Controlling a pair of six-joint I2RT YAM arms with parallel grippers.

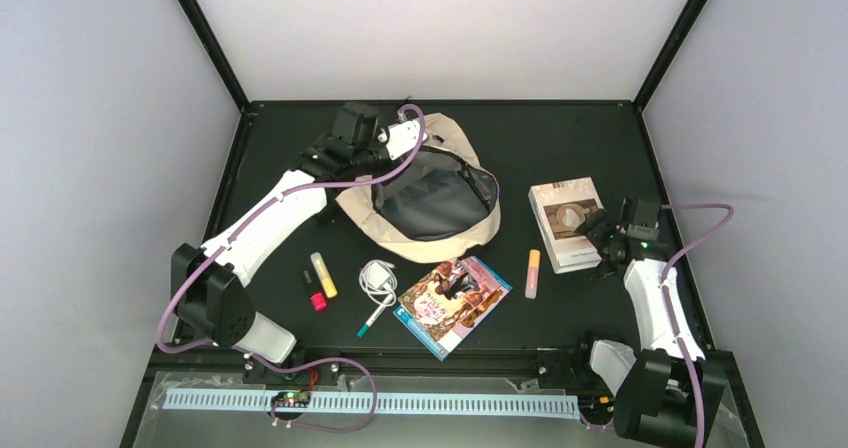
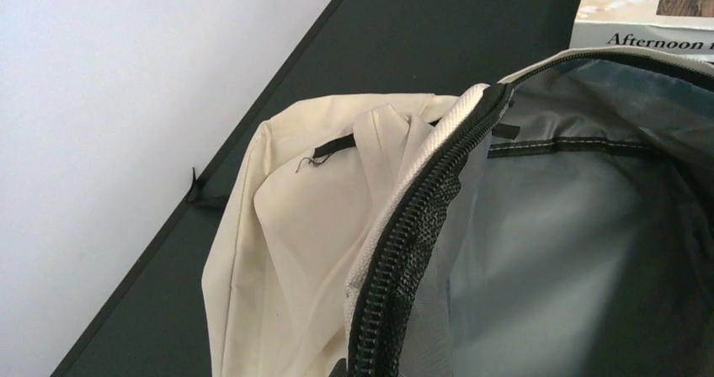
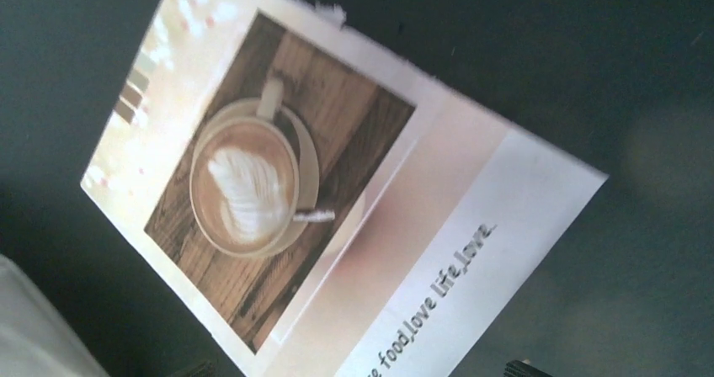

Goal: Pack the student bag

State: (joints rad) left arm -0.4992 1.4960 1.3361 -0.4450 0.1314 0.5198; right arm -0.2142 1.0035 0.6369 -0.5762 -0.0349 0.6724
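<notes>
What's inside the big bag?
Only dark grey lining shows inside the student bag; nothing packed that I can see. Its far corners are shadowed and the zipper rim covers some, so I can't be sure.

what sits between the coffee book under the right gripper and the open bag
Nothing visible: bare table lies between the coffee book and the open mouth of the student bag. The orange highlighter lies nearer the arms, off that line.

The bag (image 1: pixel 432 208) lies left of centre, a notebook (image 1: pixel 566 222) to its right, a book (image 1: pixel 452 304) before it (a cable (image 1: pixel 378 279) just left of the book).
</notes>
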